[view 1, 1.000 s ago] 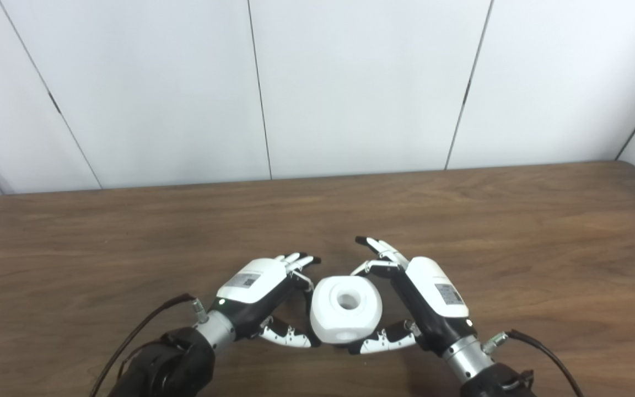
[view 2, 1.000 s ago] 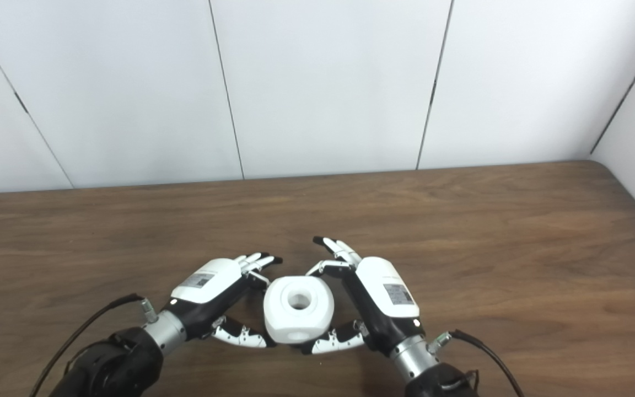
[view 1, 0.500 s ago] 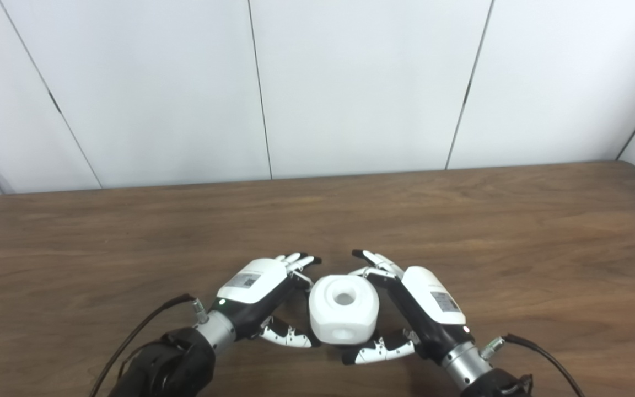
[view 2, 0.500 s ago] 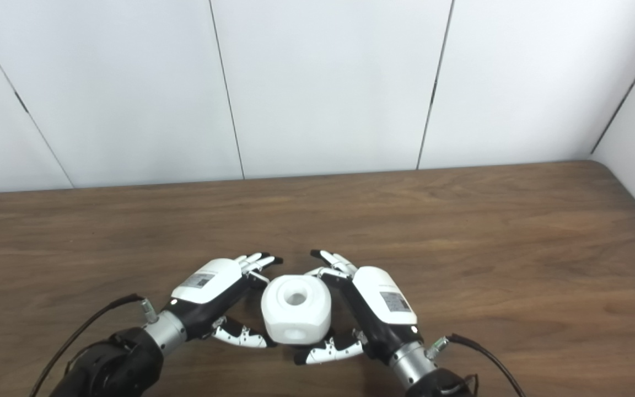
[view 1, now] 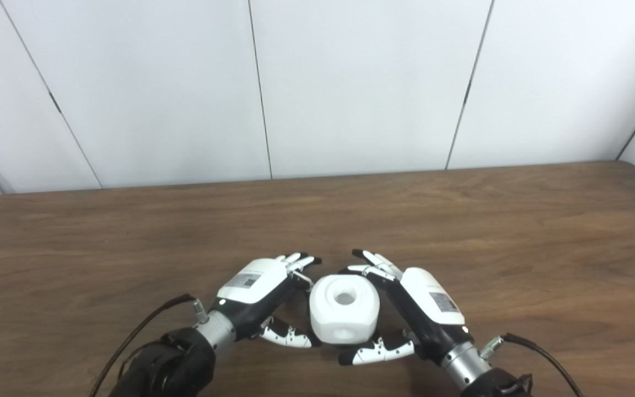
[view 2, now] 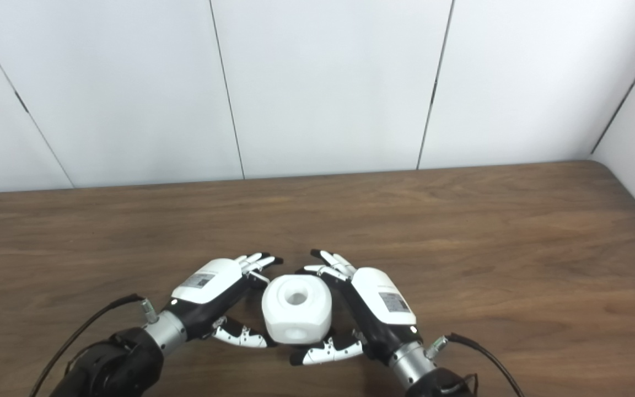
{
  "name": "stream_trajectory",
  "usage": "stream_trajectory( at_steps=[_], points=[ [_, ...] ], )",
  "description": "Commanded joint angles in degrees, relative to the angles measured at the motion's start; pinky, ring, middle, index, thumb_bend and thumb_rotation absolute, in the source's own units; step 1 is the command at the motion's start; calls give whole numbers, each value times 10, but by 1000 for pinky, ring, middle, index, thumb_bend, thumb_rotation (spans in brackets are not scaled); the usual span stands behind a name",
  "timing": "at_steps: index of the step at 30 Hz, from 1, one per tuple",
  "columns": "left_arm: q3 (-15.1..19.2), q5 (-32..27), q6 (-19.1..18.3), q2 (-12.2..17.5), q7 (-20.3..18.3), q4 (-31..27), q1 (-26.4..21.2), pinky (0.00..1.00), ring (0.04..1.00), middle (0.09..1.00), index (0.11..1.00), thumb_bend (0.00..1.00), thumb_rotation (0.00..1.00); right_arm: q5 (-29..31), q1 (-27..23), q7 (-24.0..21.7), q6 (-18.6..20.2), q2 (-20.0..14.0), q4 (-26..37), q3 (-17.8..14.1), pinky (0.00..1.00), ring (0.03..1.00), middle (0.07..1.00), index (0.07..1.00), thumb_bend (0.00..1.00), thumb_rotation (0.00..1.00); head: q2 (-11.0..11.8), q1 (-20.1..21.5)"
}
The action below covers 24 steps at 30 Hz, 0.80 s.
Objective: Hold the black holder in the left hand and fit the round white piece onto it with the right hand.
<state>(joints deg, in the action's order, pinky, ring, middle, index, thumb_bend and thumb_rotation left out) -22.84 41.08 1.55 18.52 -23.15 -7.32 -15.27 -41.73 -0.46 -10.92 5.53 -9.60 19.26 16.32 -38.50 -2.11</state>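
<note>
Moved: right hand [view 1: 425, 309] has drawn nearer the white piece [view 1: 344, 309], index finger straightened behind it, thumb below.
Right hand state: fingers apart, cupping; firm hold unclear.
Left hand [view 1: 259, 298]: unchanged, fingers spread beside the piece.
White piece: on the black holder in the left hand, between hands.

One round white piece [view 1: 344, 315] with two visible holes, one on top and one on its near side, is held above one wooden counter [view 1: 516, 231], flanked by two hands, one left hand [view 1: 259, 300] and one right hand [view 1: 411, 309], before a wall of white panels [view 1: 361, 82].
</note>
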Motion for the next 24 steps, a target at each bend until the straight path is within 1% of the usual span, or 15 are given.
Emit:
stream_trajectory(
  at_steps=[1, 5, 7, 24],
  points=[
    [-2, 6, 7, 2, 4, -12, -11, 1000, 1000, 968, 481, 517, 49, 0, -14, -7, 9, 3, 21, -1, 921, 991, 982, 851, 928, 392, 0, -1],
    [-1, 4, 10, 3, 7, -9, -11, 1000, 1000, 965, 481, 518, 48, -2, -15, -17, 20, 3, 24, -1, 947, 1000, 999, 907, 961, 407, 3, 1],
    [-1, 4, 9, 3, 7, -9, -10, 1000, 1000, 965, 481, 518, 48, -4, -16, -20, 23, 2, 25, 0, 948, 1000, 1000, 918, 970, 410, 3, 1],
    [5, -4, 5, 4, 9, -4, -7, 1000, 1000, 959, 480, 518, 48, -3, -17, -30, 34, 2, 26, 2, 962, 1000, 1000, 944, 1000, 433, 5, 1]
  ],
)
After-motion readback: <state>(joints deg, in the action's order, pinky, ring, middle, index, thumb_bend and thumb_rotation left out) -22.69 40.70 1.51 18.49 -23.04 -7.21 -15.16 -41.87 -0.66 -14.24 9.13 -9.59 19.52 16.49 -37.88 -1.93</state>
